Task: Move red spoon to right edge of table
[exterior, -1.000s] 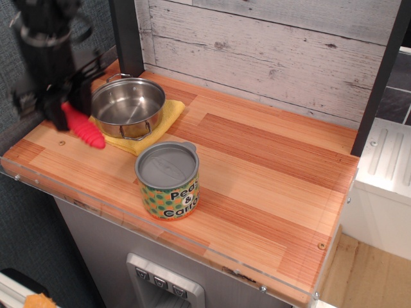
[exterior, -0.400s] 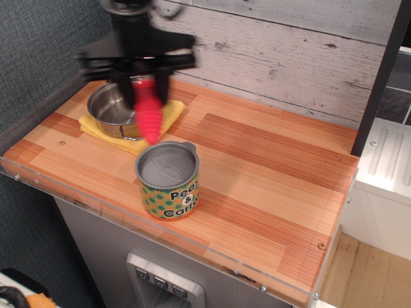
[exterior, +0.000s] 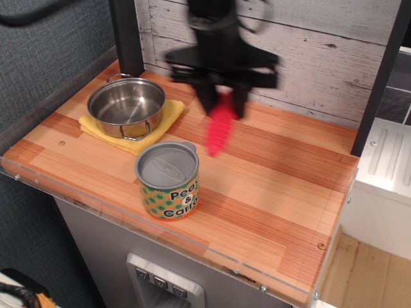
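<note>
Spoon airborne: red spoon (exterior: 218, 131) hangs handle-down from gripper (exterior: 221, 102), jaws clamped on its upper end, above middle of surface (exterior: 282, 186). Pickup done. Remaining: travel to right edge, lowering, release.

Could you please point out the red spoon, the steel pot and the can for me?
red spoon (exterior: 218, 133): the only camera view, on the blurred red handle hanging below the gripper.
steel pot (exterior: 126, 106): same view, on the inside of its bowl.
can (exterior: 168, 165): same view, on its grey lid.
</note>
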`<state>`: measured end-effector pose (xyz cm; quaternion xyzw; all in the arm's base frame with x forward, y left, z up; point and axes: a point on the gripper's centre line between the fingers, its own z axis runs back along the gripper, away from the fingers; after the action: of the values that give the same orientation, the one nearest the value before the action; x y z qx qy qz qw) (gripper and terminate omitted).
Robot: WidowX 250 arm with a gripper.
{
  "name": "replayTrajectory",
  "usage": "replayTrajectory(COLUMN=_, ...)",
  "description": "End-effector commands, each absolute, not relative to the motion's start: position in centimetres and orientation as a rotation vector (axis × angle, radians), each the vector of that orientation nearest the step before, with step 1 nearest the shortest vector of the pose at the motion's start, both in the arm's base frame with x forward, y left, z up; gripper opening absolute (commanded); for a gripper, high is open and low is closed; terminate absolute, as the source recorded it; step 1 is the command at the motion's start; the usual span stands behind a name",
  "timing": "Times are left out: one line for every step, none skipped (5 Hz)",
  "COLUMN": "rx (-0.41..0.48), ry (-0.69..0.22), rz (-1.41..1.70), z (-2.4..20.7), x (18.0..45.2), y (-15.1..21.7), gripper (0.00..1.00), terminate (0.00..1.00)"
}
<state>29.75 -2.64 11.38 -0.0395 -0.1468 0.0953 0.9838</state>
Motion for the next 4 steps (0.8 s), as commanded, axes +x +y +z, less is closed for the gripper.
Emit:
replayTrajectory(rx=-0.106, ry=-0.326, rz=0.088, z=10.0, x=30.2, y=-5.5, gripper=0.00, terminate=0.00)
replayTrajectory(rx=-0.115, ry=-0.318, rz=0.068, z=8.2, x=30.7, y=-7.2, gripper=0.00, terminate=0.00)
replayTrajectory(rx=-0.114, ry=-0.304, rz=0.095, z=6.4, x=31.0, y=-8.6, gripper=0.00, terminate=0.00)
replayTrajectory(rx=-0.119, ry=-0.309, rz=0.121, z=5.4, x=31.1, y=-9.5, gripper=0.00, terminate=0.00)
